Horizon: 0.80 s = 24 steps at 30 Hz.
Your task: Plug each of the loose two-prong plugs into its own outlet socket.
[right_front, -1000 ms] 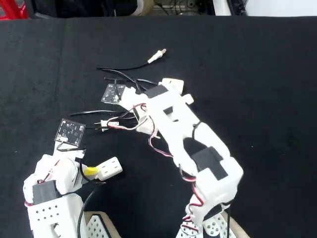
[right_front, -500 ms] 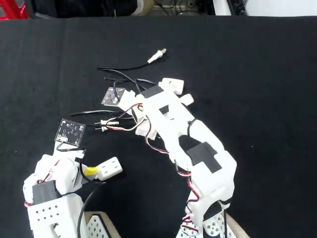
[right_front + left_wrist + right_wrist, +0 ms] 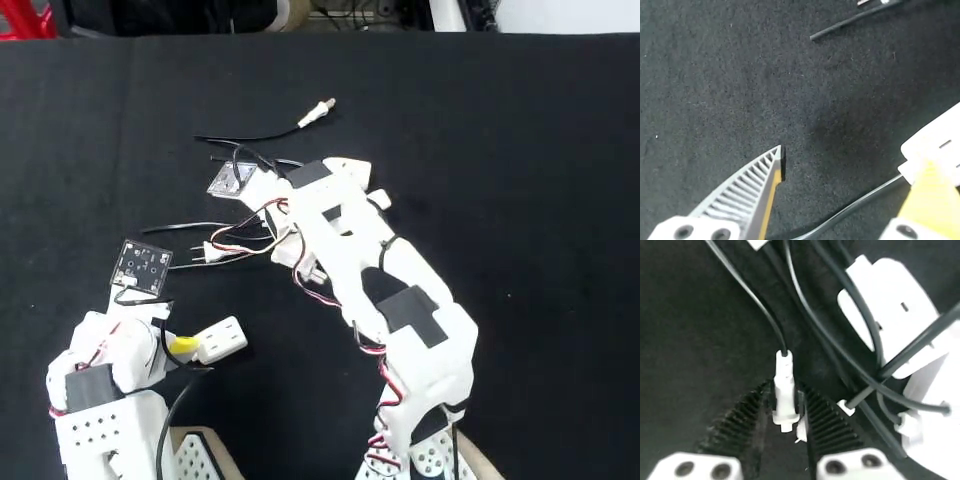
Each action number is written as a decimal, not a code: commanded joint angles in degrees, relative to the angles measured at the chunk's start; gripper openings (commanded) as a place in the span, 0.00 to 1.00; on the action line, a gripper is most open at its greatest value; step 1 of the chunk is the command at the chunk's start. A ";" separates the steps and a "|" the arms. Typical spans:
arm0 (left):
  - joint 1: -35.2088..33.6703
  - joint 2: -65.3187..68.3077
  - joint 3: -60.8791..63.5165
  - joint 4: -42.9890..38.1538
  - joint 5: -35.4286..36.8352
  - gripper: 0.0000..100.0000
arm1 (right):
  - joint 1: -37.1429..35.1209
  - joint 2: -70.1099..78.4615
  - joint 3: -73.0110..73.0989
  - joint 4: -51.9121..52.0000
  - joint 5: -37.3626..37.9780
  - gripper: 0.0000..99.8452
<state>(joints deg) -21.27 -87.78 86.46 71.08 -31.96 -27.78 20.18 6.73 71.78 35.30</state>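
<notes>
My right gripper (image 3: 786,412) is shut on a small white plug (image 3: 784,390) whose black cable runs away from it. A white outlet socket (image 3: 890,330) lies just beside it under crossing cables. In the high view this gripper (image 3: 258,188) sits mid-table beside a small square board (image 3: 228,180). A second plug (image 3: 212,251) lies loose on the cloth, and a third (image 3: 320,109) lies farther back. My left gripper (image 3: 850,165) stands open at the near left, its yellow finger (image 3: 930,200) touching another white socket (image 3: 935,145) (image 3: 222,339).
A second square board (image 3: 142,265) lies near the left arm. Black cables (image 3: 240,137) loop between the plugs and boards. A black cloth (image 3: 520,180) covers the table, bare on its right half and far left.
The right arm has barely moved but has closed its grip on the plug, and the small board beside it has tilted up. The left arm has kept still.
</notes>
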 commanded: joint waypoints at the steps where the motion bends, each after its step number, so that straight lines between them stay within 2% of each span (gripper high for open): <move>1: -0.57 -0.18 -0.22 -0.97 -0.26 0.40 | -1.14 -0.75 -2.86 0.97 -0.97 0.01; 7: -0.66 -0.18 -0.13 -0.97 -0.26 0.40 | -4.04 -0.75 2.77 -3.69 -1.85 0.01; 13: -0.66 -0.18 -0.13 -0.97 -0.26 0.40 | -5.54 -0.31 3.91 -3.78 -1.58 0.01; 18: -0.66 -0.18 -0.13 -0.97 -0.26 0.40 | -5.63 -0.22 4.97 -0.70 5.19 0.01; 24: -0.40 -0.18 -0.13 -0.97 -0.26 0.40 | -6.59 -0.22 4.97 -0.26 5.71 0.01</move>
<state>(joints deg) -21.27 -87.78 86.46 71.08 -31.96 -32.97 20.00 10.95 70.20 40.48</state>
